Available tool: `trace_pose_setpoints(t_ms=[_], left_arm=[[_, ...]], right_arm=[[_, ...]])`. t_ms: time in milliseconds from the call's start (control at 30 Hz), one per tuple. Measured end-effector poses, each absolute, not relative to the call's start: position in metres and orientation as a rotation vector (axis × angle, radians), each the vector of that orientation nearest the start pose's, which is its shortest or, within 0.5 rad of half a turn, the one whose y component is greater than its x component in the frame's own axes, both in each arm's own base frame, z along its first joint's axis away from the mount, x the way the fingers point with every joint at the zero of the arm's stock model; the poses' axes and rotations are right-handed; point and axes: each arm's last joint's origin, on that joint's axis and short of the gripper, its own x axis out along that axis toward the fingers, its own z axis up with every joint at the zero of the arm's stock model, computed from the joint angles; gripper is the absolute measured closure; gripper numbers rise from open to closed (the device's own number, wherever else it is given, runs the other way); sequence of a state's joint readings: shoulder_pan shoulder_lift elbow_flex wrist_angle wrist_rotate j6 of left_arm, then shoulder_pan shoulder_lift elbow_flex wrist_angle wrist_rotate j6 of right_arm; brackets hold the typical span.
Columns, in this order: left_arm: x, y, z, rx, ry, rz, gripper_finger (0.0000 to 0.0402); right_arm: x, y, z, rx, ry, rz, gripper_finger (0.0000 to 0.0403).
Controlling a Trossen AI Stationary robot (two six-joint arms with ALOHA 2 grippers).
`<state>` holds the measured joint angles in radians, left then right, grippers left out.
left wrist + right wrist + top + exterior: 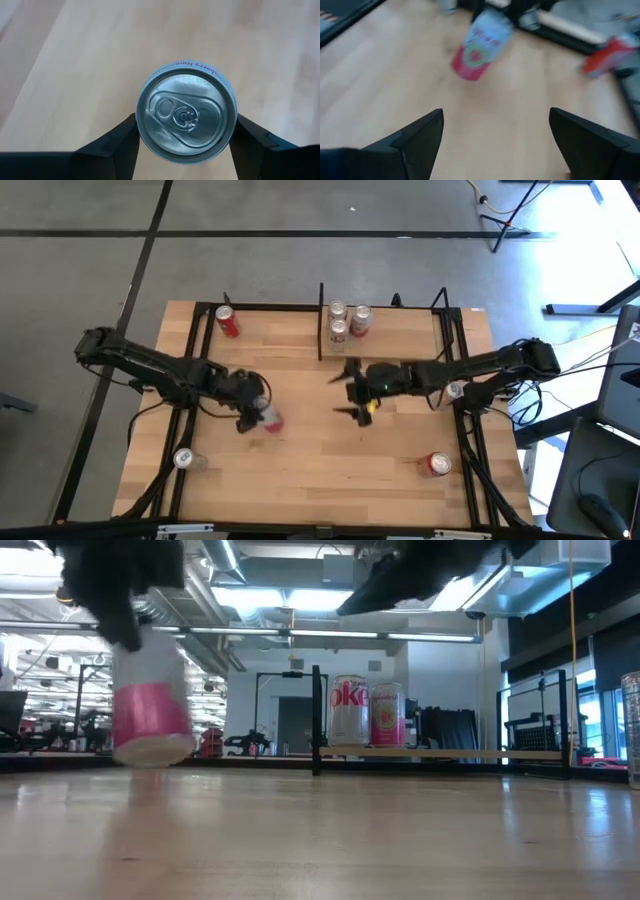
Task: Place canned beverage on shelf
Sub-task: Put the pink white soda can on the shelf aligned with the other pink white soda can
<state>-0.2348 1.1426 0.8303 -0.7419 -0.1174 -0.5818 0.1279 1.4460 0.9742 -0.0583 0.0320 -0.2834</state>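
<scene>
Above the table's left half, a pink-and-white can (pixel 270 418) is clamped in the left gripper (pixel 252 408), its base just off the wood. Three cans (pixel 345 321) occupy the shelf (pixel 400 330) at the far edge. Right gripper (pixel 352 390) hovers mid-table, jaws spread, holding nothing.

Overhead, table-level and two close wrist cameras share the pink can (pixel 270 418).
</scene>
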Motion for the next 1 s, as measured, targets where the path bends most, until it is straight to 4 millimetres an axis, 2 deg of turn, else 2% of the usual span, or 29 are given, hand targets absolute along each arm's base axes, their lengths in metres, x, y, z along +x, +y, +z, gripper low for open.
trace_pose_setpoints(t_ms=[133,267,533,700,867,1000], left_arm=[[0.234,-0.065,0.244,-0.152,1.065,0.128,0.0181],[0.272,-0.084,0.247,0.008,1.073,0.082,0.0181],[0.335,-0.111,0.244,0.261,1.164,-0.1,0.0181],[0.355,-0.119,0.235,0.369,1.19,-0.22,0.0181],[0.358,-0.12,0.233,0.377,1.194,-0.214,0.0174],[0.357,-0.12,0.234,0.355,1.191,-0.181,0.0148]], right_arm=[[0.304,0.061,0.244,-0.277,0.56,0.296,0.0057],[0.294,0.079,0.228,-0.24,0.564,0.432,0.0057],[0.28,0.103,0.212,-0.163,0.563,0.5,0.0057],[0.277,0.11,0.209,-0.141,0.519,0.509,0.0057],[0.278,0.108,0.21,-0.122,0.52,0.471,0.0057],[0.279,0.107,0.211,-0.128,0.505,0.441,0.0057]])
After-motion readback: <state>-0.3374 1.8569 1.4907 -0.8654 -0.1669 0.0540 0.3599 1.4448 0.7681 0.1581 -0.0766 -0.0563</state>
